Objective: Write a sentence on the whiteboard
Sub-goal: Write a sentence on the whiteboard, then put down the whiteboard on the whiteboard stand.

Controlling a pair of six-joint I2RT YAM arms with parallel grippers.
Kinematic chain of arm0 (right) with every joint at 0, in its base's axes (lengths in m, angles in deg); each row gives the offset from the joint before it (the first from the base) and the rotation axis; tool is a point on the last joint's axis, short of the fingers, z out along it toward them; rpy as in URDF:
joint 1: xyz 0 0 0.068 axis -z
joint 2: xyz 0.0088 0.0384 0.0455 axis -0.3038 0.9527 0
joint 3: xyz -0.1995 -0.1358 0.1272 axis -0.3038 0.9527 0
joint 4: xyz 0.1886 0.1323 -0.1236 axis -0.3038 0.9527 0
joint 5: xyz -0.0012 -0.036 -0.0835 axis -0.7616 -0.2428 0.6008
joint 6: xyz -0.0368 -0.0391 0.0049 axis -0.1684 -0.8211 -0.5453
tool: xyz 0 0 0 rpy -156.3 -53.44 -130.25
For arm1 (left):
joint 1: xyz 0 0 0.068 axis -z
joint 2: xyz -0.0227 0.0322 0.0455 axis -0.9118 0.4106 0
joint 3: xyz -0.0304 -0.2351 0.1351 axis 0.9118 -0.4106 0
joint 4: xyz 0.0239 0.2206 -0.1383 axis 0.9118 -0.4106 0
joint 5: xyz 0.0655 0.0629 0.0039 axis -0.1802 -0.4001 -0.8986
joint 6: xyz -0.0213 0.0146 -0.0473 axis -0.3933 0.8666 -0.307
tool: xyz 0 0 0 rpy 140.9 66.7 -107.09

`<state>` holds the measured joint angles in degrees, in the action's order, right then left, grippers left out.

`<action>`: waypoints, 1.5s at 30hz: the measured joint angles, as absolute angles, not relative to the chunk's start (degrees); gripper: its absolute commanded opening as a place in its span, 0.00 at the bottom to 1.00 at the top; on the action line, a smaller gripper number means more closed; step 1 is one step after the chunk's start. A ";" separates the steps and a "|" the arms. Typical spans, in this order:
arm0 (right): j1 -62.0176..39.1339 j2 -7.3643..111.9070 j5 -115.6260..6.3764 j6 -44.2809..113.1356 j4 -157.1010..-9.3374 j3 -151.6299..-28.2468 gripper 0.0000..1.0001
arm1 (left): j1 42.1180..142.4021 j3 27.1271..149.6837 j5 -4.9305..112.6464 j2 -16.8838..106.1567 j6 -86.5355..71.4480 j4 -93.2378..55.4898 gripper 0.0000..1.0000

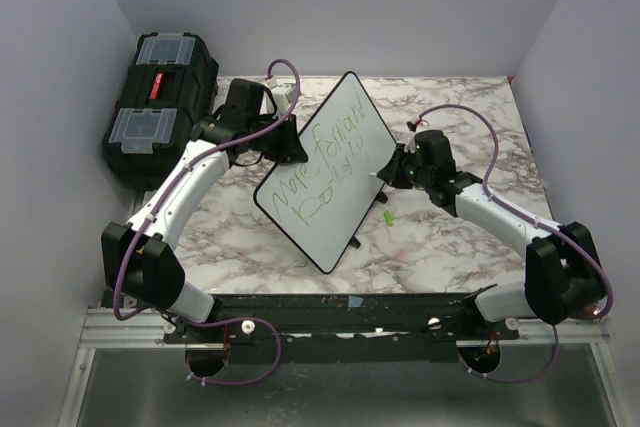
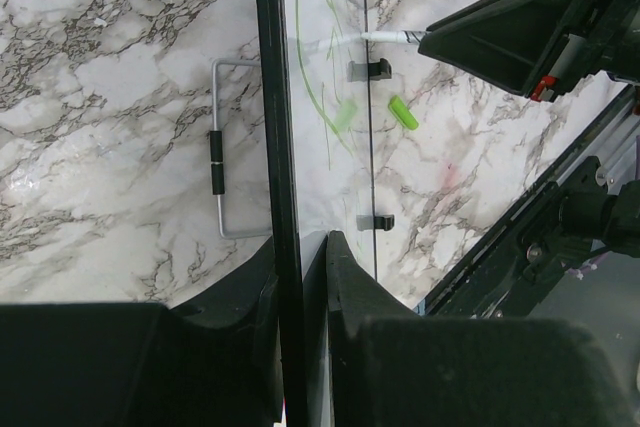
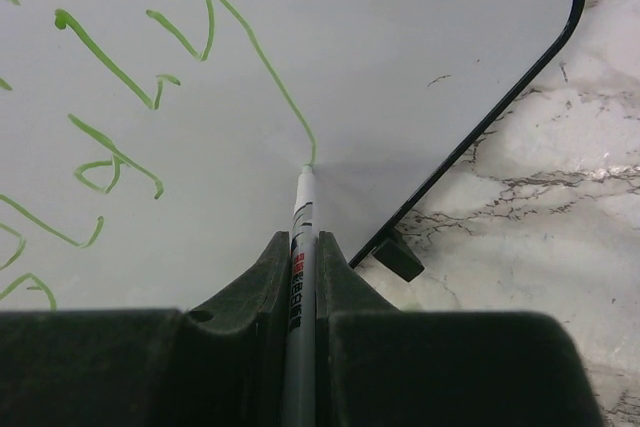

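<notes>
1. Whiteboard (image 1: 350, 117) is standing propped near the middle of the marble table (image 1: 470, 117). It is leaning back, with its long side running from 1 o'clock down to 7 o'clock in the top view.
2. The sentence (image 1: 318, 179) is filling the white face in two lines of thin green handwriting, and the latest stroke is ending right at the pen tip.
3. The green marker (image 3: 303, 202) is touching the face close to the 3 o'clock edge. The right gripper (image 3: 300, 247) is clenching its barrel.
4. The left gripper (image 2: 300, 247) is clamping the black rim from the 10 o'clock side, bracing the board.
5. Finishing the line well is probably calling for light, even pressure, short strokes and small letters. Little white is remaining toward the rim, and a hard push could swivel the board.
6. A green cap (image 1: 386, 217) is lying on the marble at 4 o'clock of the board, and a black toolbox (image 1: 160, 107) is sitting off at 10 o'clock.
</notes>
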<state>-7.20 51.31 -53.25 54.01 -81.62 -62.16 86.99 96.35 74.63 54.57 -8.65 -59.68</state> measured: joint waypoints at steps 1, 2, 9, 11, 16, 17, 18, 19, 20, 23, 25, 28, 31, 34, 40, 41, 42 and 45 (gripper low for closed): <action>-7.11 51.22 -53.75 54.16 -81.64 -62.05 0.01 | 86.99 96.35 74.61 54.55 -8.67 -59.65 0.00; -7.05 51.11 -54.32 54.33 -81.64 -61.94 0.01 | 86.99 96.35 74.61 54.55 -8.67 -59.65 0.00; -6.98 50.39 -58.16 55.25 -82.34 -61.90 0.01 | 86.99 96.24 74.48 54.53 -8.70 -59.59 0.00; -6.98 50.28 -59.26 55.53 -82.82 -61.92 0.01 | 86.99 96.20 74.46 54.53 -8.72 -59.57 0.00; -7.00 49.84 -61.05 55.80 -82.58 -62.66 0.01 | 87.02 95.94 74.31 54.31 -9.09 -59.26 0.00; -7.16 49.51 -61.46 55.99 -82.27 -63.03 0.01 | 87.08 95.94 74.33 54.29 -9.11 -59.19 0.00; -7.46 48.99 -61.64 56.15 -81.81 -63.49 0.01 | 87.28 95.94 74.35 54.26 -9.09 -59.00 0.00; -7.79 48.16 -61.66 56.17 -80.92 -63.97 0.01 | 87.41 95.94 74.35 54.18 -9.07 -58.93 0.00; -7.94 46.91 -61.53 56.17 -79.87 -64.50 0.01 | 87.54 95.94 74.33 54.07 -9.05 -58.93 0.00; -8.42 42.04 -60.50 55.99 -76.07 -67.45 0.01 | 87.67 95.94 74.31 53.98 -9.05 -58.93 0.00; -8.49 38.61 -58.97 55.60 -74.01 -70.40 0.01 | 87.67 95.94 74.26 53.98 -9.07 -58.93 0.00; -8.49 34.13 -56.31 54.94 -72.31 -74.09 0.01 | 87.67 95.96 74.15 53.98 -9.09 -58.95 0.00; -8.49 30.76 -53.57 54.57 -70.80 -75.34 0.01 | 87.67 95.94 73.82 53.98 -9.24 -59.06 0.00; -8.49 29.03 -51.39 54.57 -68.94 -75.32 0.01 | 87.67 95.94 73.54 53.98 -9.48 -59.22 0.00; -8.49 27.88 -49.25 54.55 -66.84 -74.75 0.01 | 87.69 95.89 73.06 53.98 -9.94 -59.22 0.00; -8.49 27.77 -49.11 54.55 -66.76 -74.51 0.01 | 87.69 95.85 73.02 53.98 -9.99 -59.22 0.00; -8.49 27.70 -48.98 54.55 -66.65 -74.25 0.01 | 87.69 95.81 72.99 53.98 -10.07 -59.19 0.00; -8.49 27.64 -48.85 54.49 -66.08 -73.72 0.01 | 87.69 95.81 72.89 53.98 -10.18 -59.19 0.01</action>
<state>-8.49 27.64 -48.85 54.49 -66.08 -73.72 87.69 95.81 72.89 53.98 -10.18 -59.19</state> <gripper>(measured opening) 0.132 0.168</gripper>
